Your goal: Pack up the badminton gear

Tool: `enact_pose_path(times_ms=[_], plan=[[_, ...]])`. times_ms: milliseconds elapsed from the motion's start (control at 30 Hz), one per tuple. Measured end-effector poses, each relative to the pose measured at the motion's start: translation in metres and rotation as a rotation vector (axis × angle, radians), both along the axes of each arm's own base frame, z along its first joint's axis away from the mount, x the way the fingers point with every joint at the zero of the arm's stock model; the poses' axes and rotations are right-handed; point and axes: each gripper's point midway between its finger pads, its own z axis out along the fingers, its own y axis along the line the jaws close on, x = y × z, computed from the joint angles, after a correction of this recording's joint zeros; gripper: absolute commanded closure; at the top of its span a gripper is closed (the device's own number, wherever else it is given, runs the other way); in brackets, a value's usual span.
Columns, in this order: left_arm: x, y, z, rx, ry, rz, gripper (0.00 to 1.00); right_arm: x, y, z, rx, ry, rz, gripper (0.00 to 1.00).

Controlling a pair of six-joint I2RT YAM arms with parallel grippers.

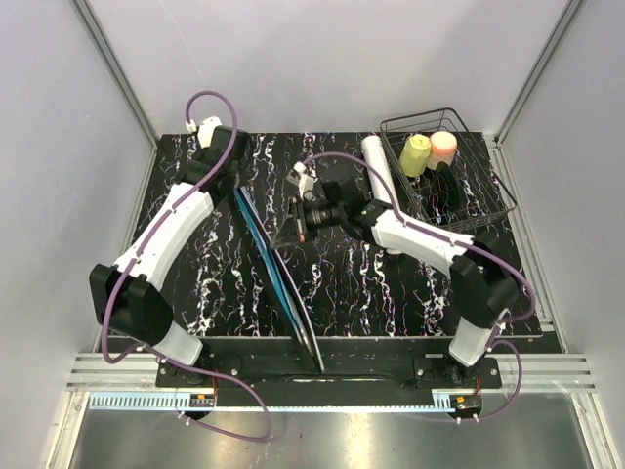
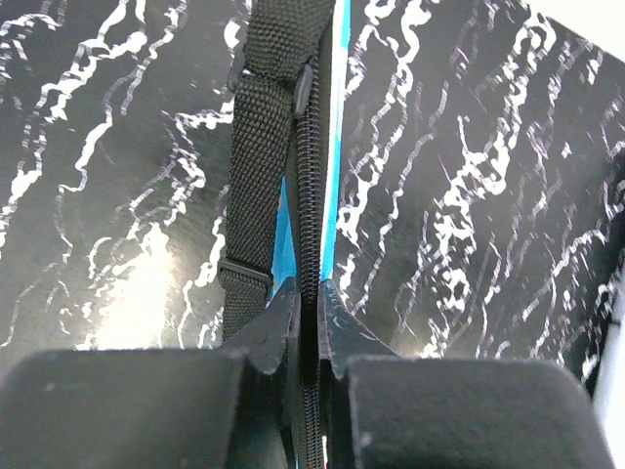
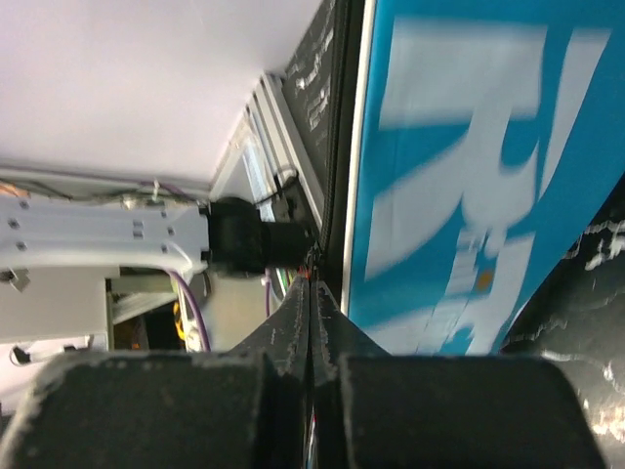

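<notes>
Top external view shows the blue cover (image 1: 285,288) standing on edge, its long axis running from far left to near middle, with the left gripper (image 1: 237,189) pinched shut on its far end and the right gripper (image 1: 293,233) clamped on the same upper edge about a third of the way along.

blue cover (image 1: 273,269) lettered white, black table (image 1: 371,283) veined with white.

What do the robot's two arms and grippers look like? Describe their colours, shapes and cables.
Both the left arm and right arm have white shells with chunky black joints. A purple cable loops along each. The left gripper and right gripper have matte black, wedge-shaped fingers tapering to thin tips.
</notes>
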Motion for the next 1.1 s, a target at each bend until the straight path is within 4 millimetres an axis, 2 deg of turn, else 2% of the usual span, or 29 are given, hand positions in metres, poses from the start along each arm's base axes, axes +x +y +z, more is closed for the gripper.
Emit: enact_pose_path(times_ms=[233,400,567,733,967,1100], plan=[[0.020,0.056,-0.008,0.017,0.015,0.147,1.00,-0.051,-0.030,-0.035,-0.072,0.034,0.040,1.00],[0.030,0.096,-0.022,0.023,0.055,0.239,1.00,-0.082,-0.061,-0.059,-0.114,0.028,0.061,1.00],[0.041,0.127,-0.019,0.026,0.052,0.305,1.00,-0.111,-0.093,-0.076,-0.145,0.013,0.071,1.00],[0.046,0.138,-0.020,0.023,0.055,0.325,1.00,-0.131,-0.114,-0.091,-0.159,0.024,0.066,1.00],[0.045,0.134,-0.023,0.015,0.082,0.305,1.00,-0.136,-0.124,-0.107,-0.180,0.046,0.030,1.00],[0.053,0.146,-0.018,0.012,0.048,0.328,1.00,-0.150,-0.135,-0.121,-0.250,0.116,0.041,0.96]])
